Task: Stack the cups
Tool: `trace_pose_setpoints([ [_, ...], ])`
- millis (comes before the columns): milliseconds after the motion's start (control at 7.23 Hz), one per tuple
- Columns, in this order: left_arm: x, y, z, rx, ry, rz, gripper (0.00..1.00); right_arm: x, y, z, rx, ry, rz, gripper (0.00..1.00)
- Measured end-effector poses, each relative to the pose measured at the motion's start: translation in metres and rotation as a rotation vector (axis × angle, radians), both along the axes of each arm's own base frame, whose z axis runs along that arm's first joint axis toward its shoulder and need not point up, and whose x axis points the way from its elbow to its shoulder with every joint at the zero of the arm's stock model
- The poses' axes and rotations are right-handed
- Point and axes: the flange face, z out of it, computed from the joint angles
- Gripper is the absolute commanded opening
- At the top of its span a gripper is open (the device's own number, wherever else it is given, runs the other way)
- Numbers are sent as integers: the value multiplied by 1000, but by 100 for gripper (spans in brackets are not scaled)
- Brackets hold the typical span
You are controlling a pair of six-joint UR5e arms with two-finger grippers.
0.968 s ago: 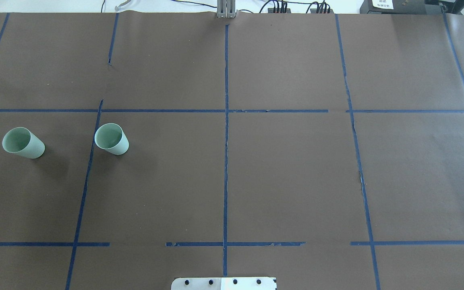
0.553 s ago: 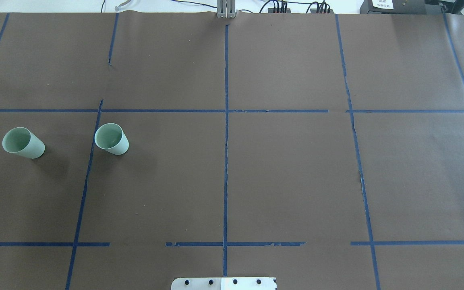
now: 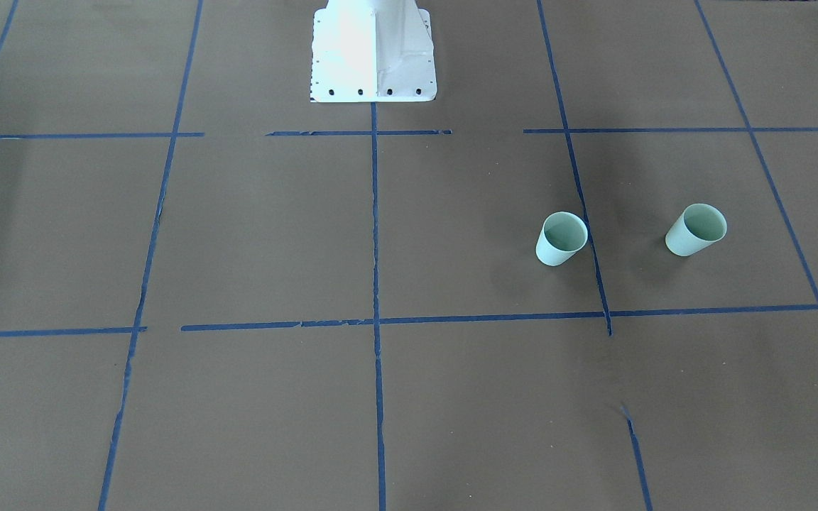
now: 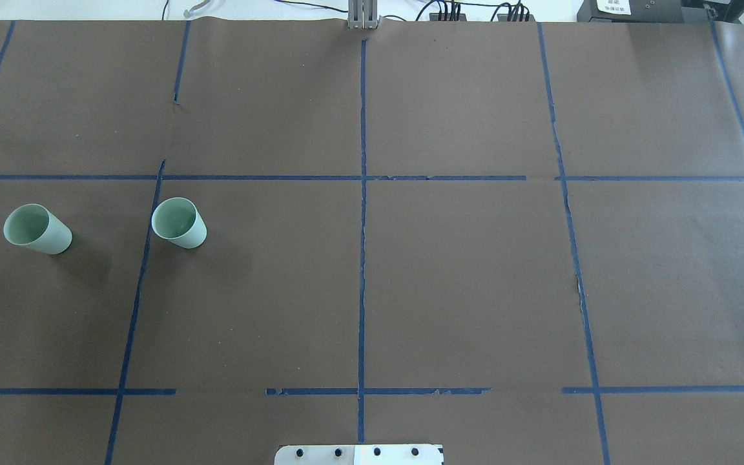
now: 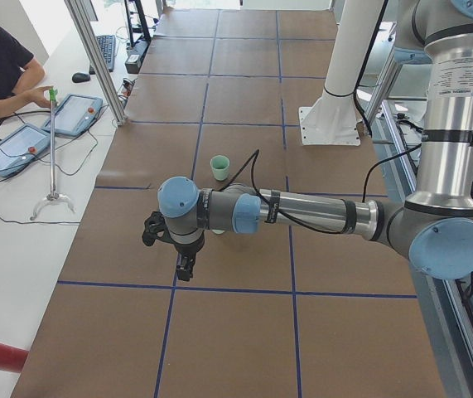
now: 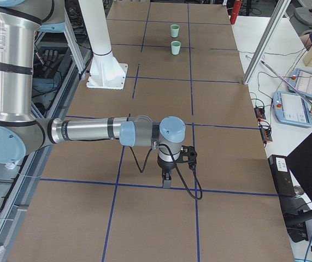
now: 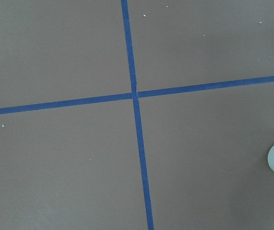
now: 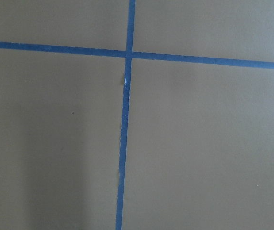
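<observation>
Nearer cup (image 4: 37, 228) and farther cup (image 4: 179, 223) are standing upright, mouths up, on the table (image 4: 475, 290) near the left claw (image 5: 184, 270), the right claw (image 6: 166, 181) hanging well apart from both; cannot tell if either claw is spread or pressed together.

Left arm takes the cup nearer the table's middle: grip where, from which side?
Probably from straight above, pinching the inner cup across its outer wall just under the rim: it stands upright, mouth up, widening toward the top, apart from the other cup.
</observation>
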Motion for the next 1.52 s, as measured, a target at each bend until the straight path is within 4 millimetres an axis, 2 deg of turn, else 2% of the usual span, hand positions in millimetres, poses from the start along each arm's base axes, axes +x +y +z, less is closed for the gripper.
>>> trace_pose_setpoints([
  [277,6,-1,-1,11,2,5,100,0,0,0,0,0,0,100],
  [415,24,-4,-6,-6,6,3,100,0,0,0,0,0,0,100],
  [553,55,-7,-17,-38,13,-23,100,0,0,0,0,0,0,100],
  [830,133,-6,-48,-97,48,-94,100,0,0,0,-1,0,0,100],
  [968,160,-2,-54,-115,41,-118,100,0,0,0,-1,0,1,100],
  [1245,201,7,-50,-140,-6,-131,100,0,0,0,-1,-1,1,100],
  [1521,221,13,-41,-160,-19,-111,96,0,0,0,0,0,0,100],
])
